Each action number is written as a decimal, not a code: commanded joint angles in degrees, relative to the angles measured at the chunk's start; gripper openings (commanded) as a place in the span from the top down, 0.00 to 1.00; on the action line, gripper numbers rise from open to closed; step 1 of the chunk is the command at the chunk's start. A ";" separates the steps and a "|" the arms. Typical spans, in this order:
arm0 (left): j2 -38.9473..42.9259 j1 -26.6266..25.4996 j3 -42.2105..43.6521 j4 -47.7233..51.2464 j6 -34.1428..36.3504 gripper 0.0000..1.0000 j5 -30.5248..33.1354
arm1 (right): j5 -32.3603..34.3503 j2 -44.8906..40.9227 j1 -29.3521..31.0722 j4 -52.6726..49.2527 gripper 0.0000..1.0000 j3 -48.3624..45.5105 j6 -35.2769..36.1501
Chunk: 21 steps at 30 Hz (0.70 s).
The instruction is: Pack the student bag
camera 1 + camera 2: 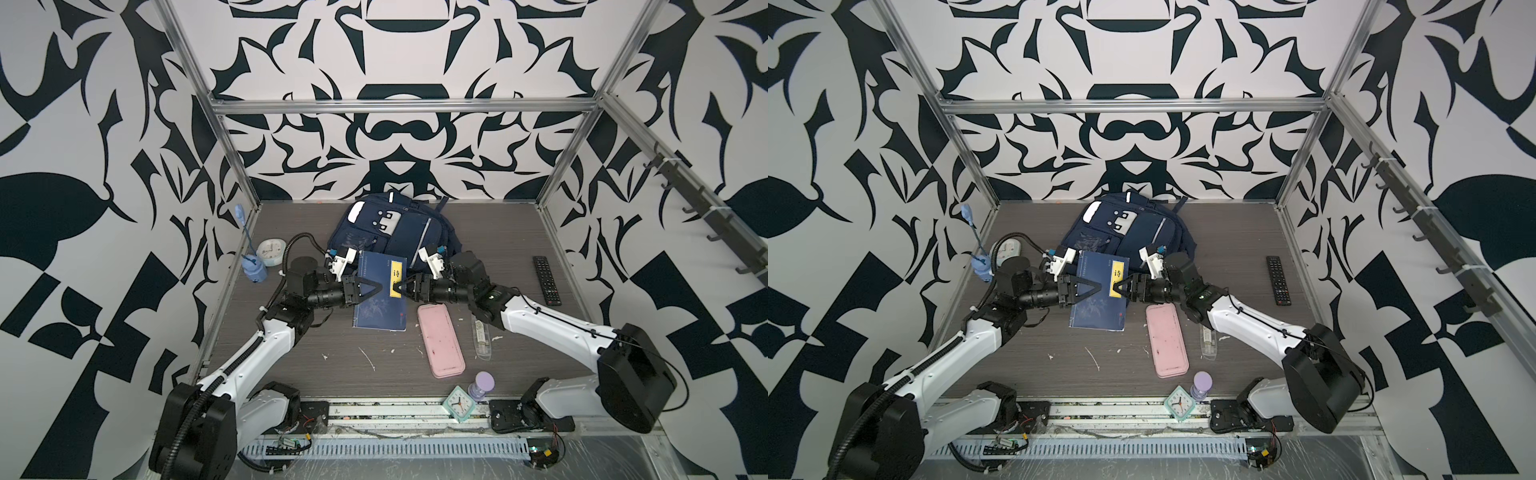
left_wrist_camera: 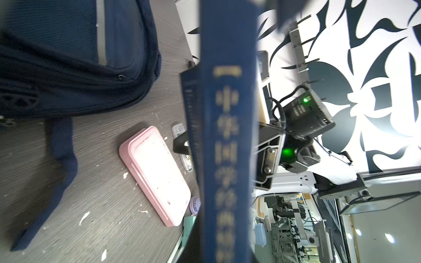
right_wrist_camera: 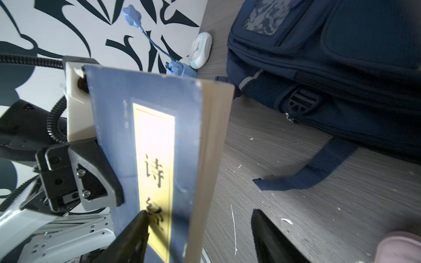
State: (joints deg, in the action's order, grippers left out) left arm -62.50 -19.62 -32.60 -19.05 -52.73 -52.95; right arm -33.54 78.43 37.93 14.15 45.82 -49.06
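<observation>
Packing looks barely begun: book lifted, not yet in the bag.
Left gripper (image 1: 379, 287) clamps the blue book (image 1: 376, 318); right gripper (image 1: 398, 287) stands released. The student bag (image 1: 399, 232) lies at twelve o'clock, the pink case (image 1: 440, 340) at five, unpacked.

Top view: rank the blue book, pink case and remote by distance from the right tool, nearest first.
1. blue book: at the right tool itself, its edge between the open jaws, mid-scene.
2. pink case: lying flat just below the tool in the view, toward the arm bases.
3. remote: far out on the right side, clearly farthest.
</observation>
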 commanded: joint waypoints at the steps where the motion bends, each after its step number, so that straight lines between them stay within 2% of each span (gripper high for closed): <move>1: -0.14 0.02 1.07 -11.56 -5.48 0.87 -5.37 | -4.94 1.22 0.14 12.56 0.30 -0.97 -5.08; 8: -0.93 0.02 1.57 -11.29 -5.42 0.86 -3.88 | -10.62 4.63 0.97 28.87 0.36 -2.63 -13.49; 14: -1.01 0.02 1.29 -6.30 -2.75 0.85 -0.62 | -11.50 4.17 1.44 29.98 0.43 -2.41 -13.75; 21: -0.21 0.10 0.61 0.36 0.94 0.83 3.10 | -12.12 3.61 1.69 29.15 0.61 -2.03 -13.69</move>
State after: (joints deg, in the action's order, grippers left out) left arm -63.59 -19.51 -31.35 -21.91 -54.13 -52.21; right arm -43.70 83.92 39.07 39.22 42.98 -62.89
